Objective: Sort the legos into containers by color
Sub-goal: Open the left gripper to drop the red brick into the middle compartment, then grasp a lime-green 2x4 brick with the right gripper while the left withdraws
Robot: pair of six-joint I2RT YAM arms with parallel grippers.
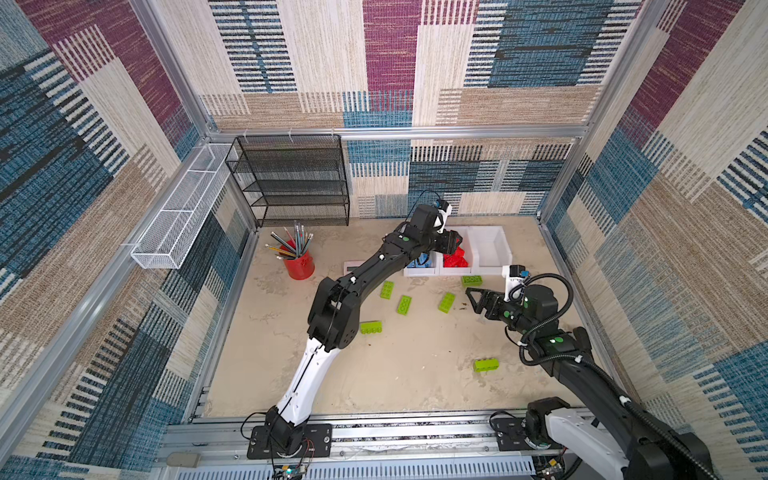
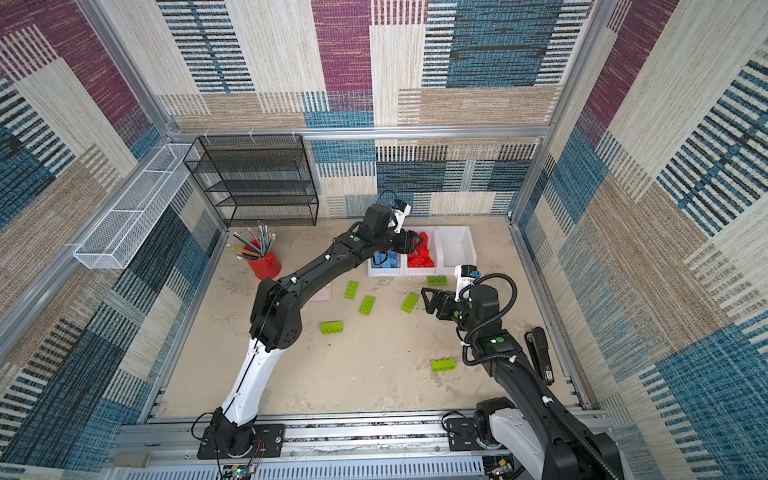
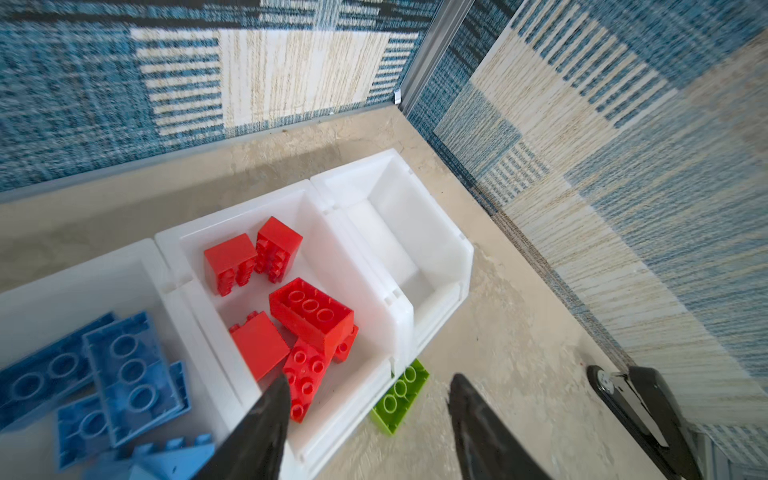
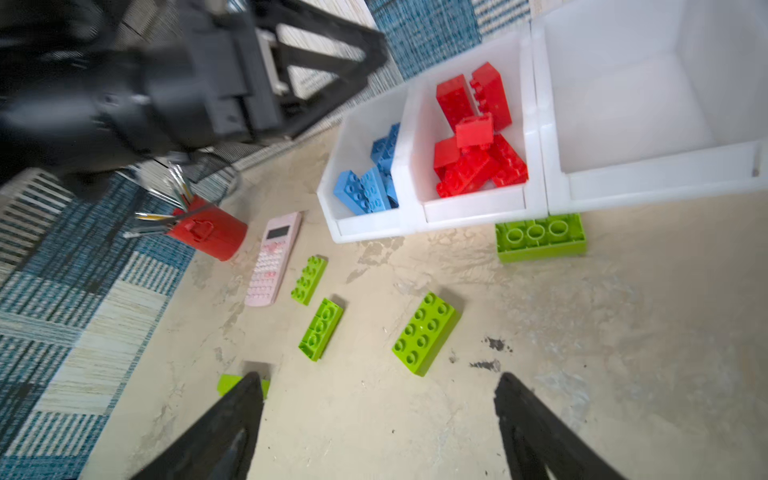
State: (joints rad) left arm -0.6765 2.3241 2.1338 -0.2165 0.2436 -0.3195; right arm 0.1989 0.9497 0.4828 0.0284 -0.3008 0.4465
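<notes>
**Top views.** The left tool [image 1: 451, 241] hangs over the middle of three joined bins [image 1: 490, 268]. The right tool [image 1: 471, 297] sits low over the desk [image 1: 415, 374]. Six green bricks [image 1: 404, 305] lie scattered around it, none binned.

**Left wrist.** The left tool [image 3: 368, 382] is spread, with nothing between its fingers. Red bricks [image 3: 311, 311] are piled directly beneath it. Blue bricks [image 3: 124, 365] fill the bin on one side, and the empty bin [image 3: 436, 249] stands on the other.

**Right wrist.** The right tool [image 4: 378, 378] is spread and empty. A slanted brick [image 4: 424, 332] lies just ahead of its fingers.

**Risks.**
- Closing off-square on the slanted brick could twist or skid it.
- The tucked brick [image 4: 540, 237] touches the bin fronts, so a finger wedged there may shove the bins.
- A carry to the empty bin passes near the left arm, and the arms could collide.
</notes>
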